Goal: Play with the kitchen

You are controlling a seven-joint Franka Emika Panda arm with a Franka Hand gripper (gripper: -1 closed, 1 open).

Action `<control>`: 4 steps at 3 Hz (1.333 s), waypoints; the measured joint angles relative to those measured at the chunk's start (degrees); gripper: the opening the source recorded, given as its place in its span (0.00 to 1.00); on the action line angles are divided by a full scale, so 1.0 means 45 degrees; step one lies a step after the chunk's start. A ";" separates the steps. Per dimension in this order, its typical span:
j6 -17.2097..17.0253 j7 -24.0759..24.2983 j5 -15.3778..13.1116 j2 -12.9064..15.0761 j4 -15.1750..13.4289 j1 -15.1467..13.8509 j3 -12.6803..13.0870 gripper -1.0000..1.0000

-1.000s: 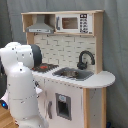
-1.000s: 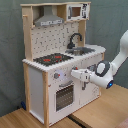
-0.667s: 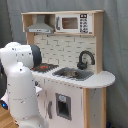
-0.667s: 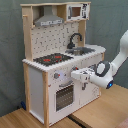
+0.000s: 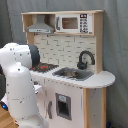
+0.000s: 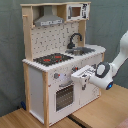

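On a wooden bench (image 6: pixel 100 112): the kitchen (image 6: pixel 55 60), rigid wood and panel, likely too heavy to shift. Hold points, by judgement: front knobs, oven door (image 6: pixel 64 96). End effector (image 6: pixel 82 77) at the front panel beside the oven door; finger opening cannot be told.

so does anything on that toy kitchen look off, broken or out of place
Nothing stands out. The kitchen stands upright, with its hood, faucet and stovetop in place and no spill showing. The claw sits right at the front panel beside the oven door.
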 joint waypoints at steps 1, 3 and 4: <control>-0.0209 -0.0868 0.0012 -0.0179 0.0002 -0.0002 0.0030 0.00; -0.0183 0.0843 0.0779 -0.0111 0.0296 0.0018 0.0524 1.00; -0.0253 0.0975 0.1974 -0.0111 0.0498 0.0020 0.0981 1.00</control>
